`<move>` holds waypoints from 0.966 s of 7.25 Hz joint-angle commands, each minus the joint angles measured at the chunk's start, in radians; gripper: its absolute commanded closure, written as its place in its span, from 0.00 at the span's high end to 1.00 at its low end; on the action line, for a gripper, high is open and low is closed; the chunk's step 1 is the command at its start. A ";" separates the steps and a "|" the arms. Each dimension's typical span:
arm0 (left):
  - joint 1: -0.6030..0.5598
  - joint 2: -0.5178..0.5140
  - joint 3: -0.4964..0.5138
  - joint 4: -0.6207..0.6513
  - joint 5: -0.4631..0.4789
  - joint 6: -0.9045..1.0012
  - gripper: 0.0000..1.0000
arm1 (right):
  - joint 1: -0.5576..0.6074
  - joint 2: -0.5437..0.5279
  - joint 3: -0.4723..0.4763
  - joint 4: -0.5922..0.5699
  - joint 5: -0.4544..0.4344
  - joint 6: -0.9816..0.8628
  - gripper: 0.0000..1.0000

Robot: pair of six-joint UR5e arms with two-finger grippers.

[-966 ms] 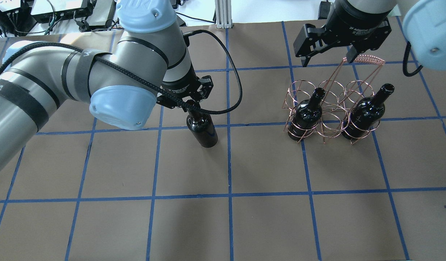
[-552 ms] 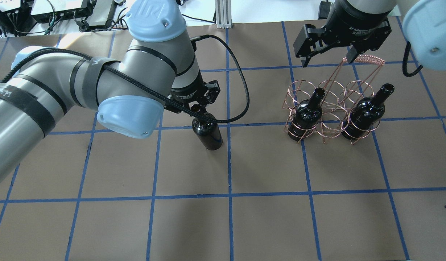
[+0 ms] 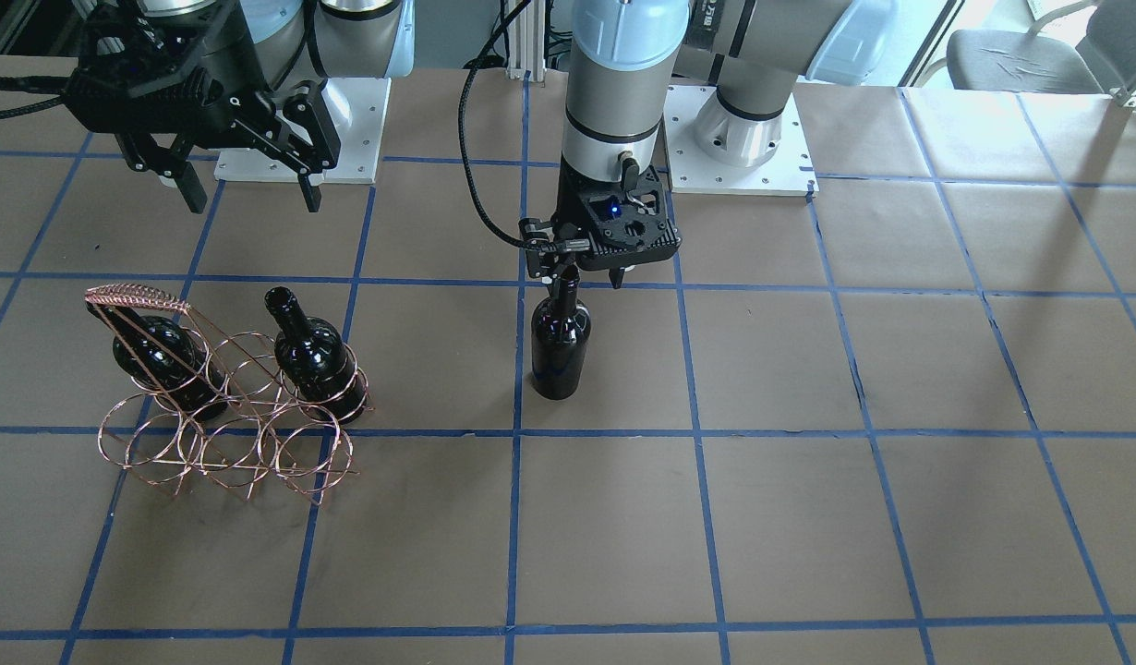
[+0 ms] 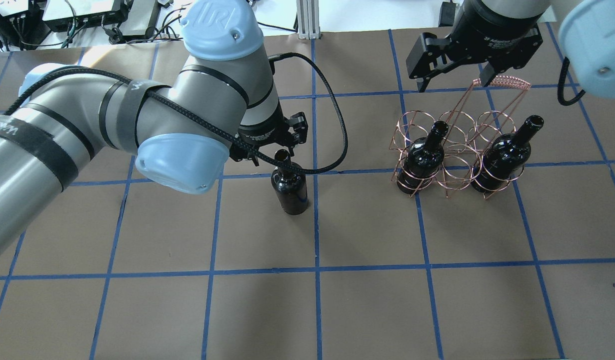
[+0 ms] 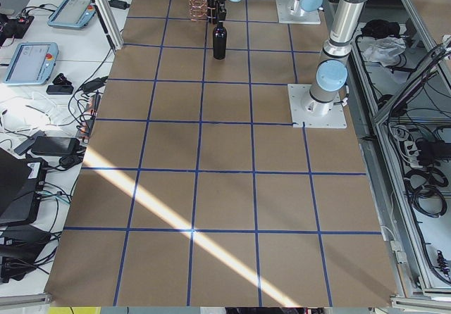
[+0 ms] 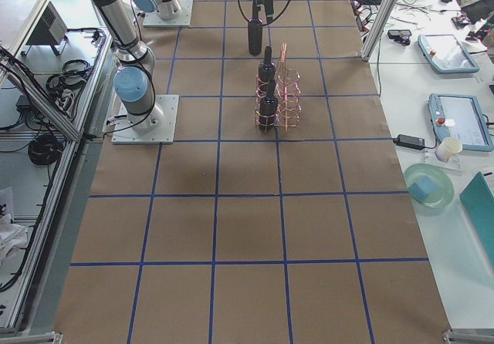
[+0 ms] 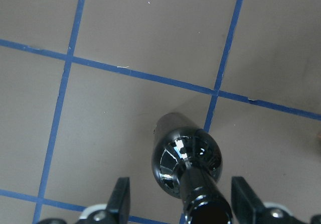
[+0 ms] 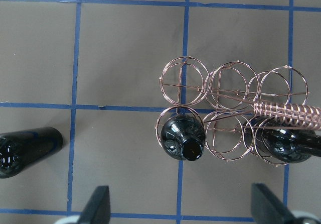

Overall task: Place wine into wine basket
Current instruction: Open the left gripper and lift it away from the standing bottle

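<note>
Overhead exterior has the wine (image 4: 289,192) standing upright on the table, well apart from the wine basket (image 4: 505,81). My left gripper (image 7: 180,184) straddles its neck, fingers seemingly unclenched; my right gripper (image 4: 451,82) hangs spread above the handle. Next I'd open wider and move the arm away from it

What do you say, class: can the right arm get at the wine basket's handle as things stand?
Probably yes: the right gripper, jaws wide apart, hangs close to the handle, and nothing stands between the two.
</note>
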 commanded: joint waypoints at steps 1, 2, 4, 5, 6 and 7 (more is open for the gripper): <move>0.086 0.036 0.111 -0.164 -0.003 -0.002 1.00 | 0.000 0.000 0.000 -0.001 0.001 0.000 1.00; 0.143 0.054 0.167 -0.294 -0.003 0.083 1.00 | 0.000 -0.001 0.000 -0.001 -0.002 0.000 1.00; 0.239 0.120 0.185 -0.386 0.005 0.359 1.00 | -0.003 0.002 -0.002 -0.001 -0.015 -0.014 1.00; 0.260 0.149 0.182 -0.400 0.023 0.471 0.99 | -0.005 -0.001 -0.002 -0.003 -0.013 -0.016 1.00; 0.264 0.164 0.176 -0.395 0.031 0.516 1.00 | -0.003 -0.001 -0.002 -0.001 -0.016 -0.016 1.00; 0.271 0.169 0.165 -0.409 0.025 0.564 1.00 | -0.011 0.000 -0.002 0.008 -0.017 -0.016 1.00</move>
